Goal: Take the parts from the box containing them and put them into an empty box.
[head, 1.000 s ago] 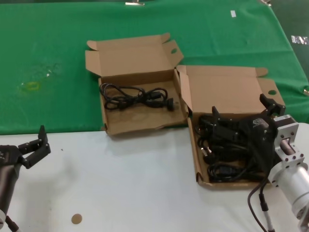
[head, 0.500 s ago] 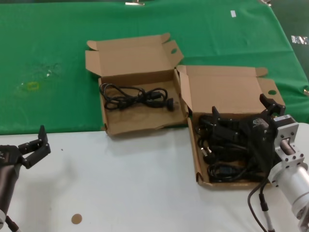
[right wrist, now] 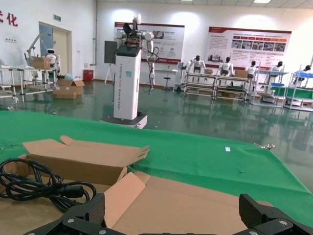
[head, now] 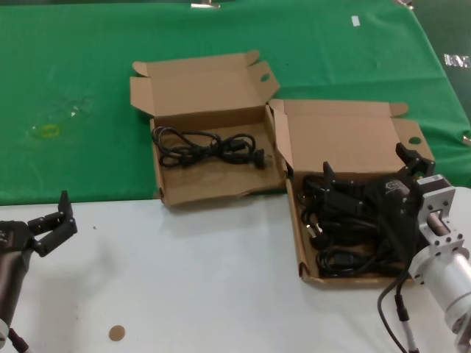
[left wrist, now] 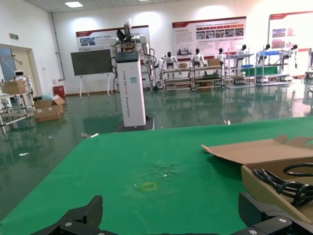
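Observation:
The long box containing the parts [head: 346, 143] stands open at the right, with several black coiled cords [head: 340, 237] piled in its tray. My right gripper [head: 368, 165] hovers just over that pile, open, nothing between its fingers; the right wrist view shows the same open right gripper [right wrist: 173, 215] facing the lid. The squarer box [head: 199, 88] to its left holds one coiled cord [head: 210, 147], also seen as a cord [right wrist: 39, 186] from the right wrist. My left gripper [head: 55, 224] stays open and idle over the white table at the near left, and its wrist view shows it [left wrist: 171, 215] empty.
Both boxes straddle the edge between the green cloth [head: 81, 59] and the white table [head: 191, 279]. A small brown disc [head: 116, 333] lies near the table's front. A faint yellow mark [head: 48, 131] sits on the cloth at the left.

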Robot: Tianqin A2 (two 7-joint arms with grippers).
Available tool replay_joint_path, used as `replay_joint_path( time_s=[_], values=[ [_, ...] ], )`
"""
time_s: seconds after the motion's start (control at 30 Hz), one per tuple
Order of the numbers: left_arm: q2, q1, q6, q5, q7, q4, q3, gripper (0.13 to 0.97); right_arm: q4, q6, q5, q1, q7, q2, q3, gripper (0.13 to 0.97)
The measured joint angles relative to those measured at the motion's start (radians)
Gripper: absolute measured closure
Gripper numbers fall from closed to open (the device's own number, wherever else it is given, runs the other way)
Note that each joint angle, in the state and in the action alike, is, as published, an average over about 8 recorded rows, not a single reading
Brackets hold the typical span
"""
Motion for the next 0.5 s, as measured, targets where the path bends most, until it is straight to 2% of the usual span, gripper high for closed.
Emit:
replay_joint_path(
  time_s=[0.5],
  values=[
    [0.0, 0.0, 0.0, 0.0, 0.0, 0.0, 0.0, 0.132, 0.0, 0.0, 0.0, 0.0, 0.0, 0.0, 0.0, 0.129]
  ],
)
